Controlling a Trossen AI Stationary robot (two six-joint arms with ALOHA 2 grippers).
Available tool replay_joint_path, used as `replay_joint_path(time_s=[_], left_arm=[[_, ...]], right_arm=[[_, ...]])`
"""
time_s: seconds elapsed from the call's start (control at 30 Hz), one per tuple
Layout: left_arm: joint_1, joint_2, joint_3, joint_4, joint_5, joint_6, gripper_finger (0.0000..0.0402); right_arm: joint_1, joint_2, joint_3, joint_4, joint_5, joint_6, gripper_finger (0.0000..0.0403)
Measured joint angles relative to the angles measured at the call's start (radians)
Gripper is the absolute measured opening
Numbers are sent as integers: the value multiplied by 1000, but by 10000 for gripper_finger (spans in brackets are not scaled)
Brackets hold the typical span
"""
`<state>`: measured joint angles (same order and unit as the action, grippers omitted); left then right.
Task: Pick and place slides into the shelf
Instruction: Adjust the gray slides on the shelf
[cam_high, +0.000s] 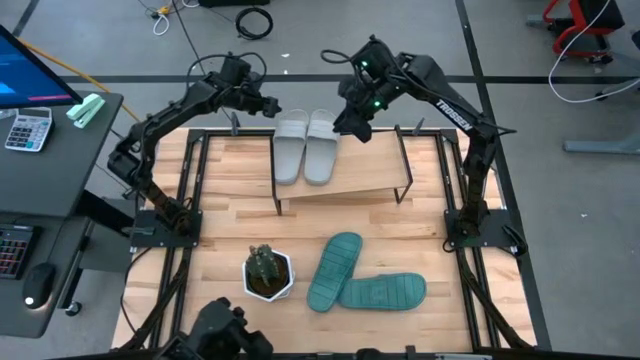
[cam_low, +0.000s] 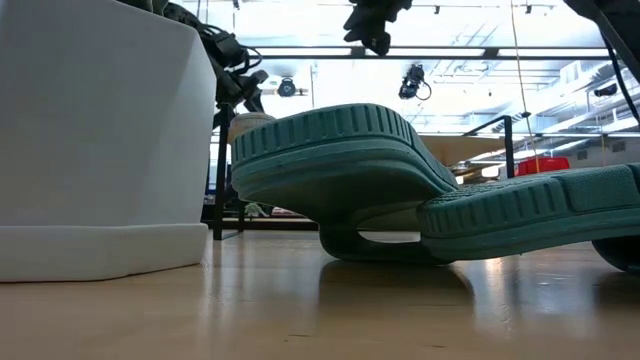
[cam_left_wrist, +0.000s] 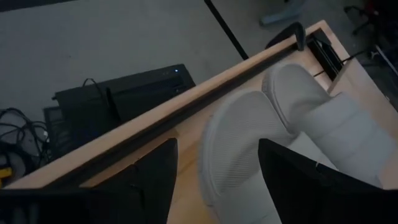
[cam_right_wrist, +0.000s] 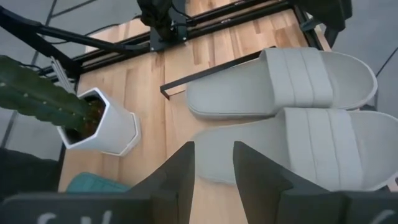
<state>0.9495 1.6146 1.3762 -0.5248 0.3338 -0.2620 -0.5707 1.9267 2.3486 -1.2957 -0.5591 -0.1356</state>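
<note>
The light grey pair of slides (cam_high: 305, 147) lies side by side on the shelf (cam_high: 345, 180), at its left end, soles down. The teal green pair (cam_high: 358, 278) is on the counter (cam_high: 440, 270) in front of the shelf, one slide lapping over the other, beside the potted plant (cam_high: 268, 272).

Both arms hang over the grey pair: the left gripper (cam_high: 265, 103) just beyond the far ends of the slides, its jaws spread and empty in the left wrist view, the right gripper (cam_high: 352, 125) at the pair's right side, its jaws also apart with nothing between them.

The step in hand looks like adjusting the grey pair on the shelf. After that, lift each arm straight up before swinging (the shelf's black posts stand close by), so the placed slides are not dragged. Then take the upper teal slide first, pinching across its strap, and keep clear of the plant.
</note>
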Motion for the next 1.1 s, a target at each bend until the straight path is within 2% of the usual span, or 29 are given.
replay_joint_path(time_s=[0.33, 0.63, 1.1], left_arm=[[12, 55, 0, 9, -12, 22, 237], [11, 104, -1, 73, 124, -21, 250], [13, 138, 0, 110, 141, -16, 251]], right_arm=[[29, 14, -1, 10, 8, 11, 116], [58, 14, -1, 10, 9, 15, 116], [84, 15, -1, 35, 11, 67, 116]])
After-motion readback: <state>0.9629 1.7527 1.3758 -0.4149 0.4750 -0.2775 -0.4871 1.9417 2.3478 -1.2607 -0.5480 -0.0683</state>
